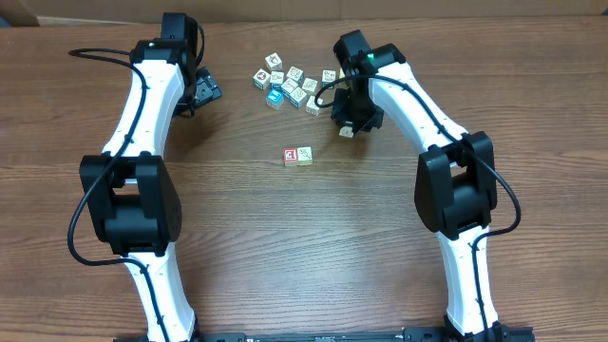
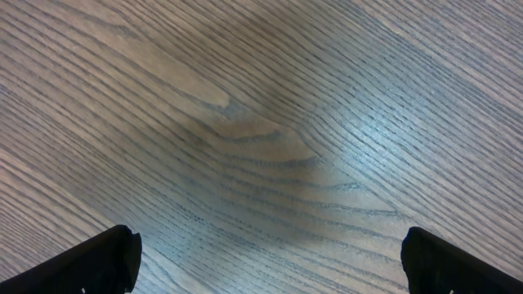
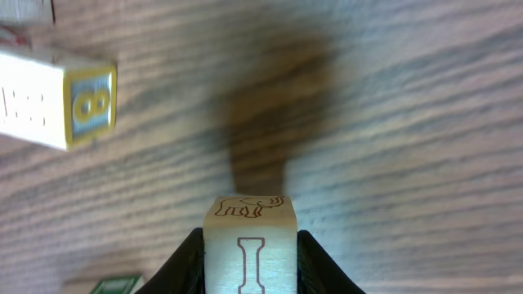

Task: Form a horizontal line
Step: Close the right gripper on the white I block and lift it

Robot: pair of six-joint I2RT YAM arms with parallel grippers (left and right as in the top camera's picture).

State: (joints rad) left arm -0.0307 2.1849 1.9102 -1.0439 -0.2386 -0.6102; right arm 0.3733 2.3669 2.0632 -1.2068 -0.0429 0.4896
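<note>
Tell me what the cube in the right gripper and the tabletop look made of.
The pale cream cube: likely bare matte wood, with a printed brown elephant outline. The brown tabletop: wood or wood-look laminate, with streaked grain and a slight sheen.

Matt wood-grain table — pale, smooth wooden cube.
</note>
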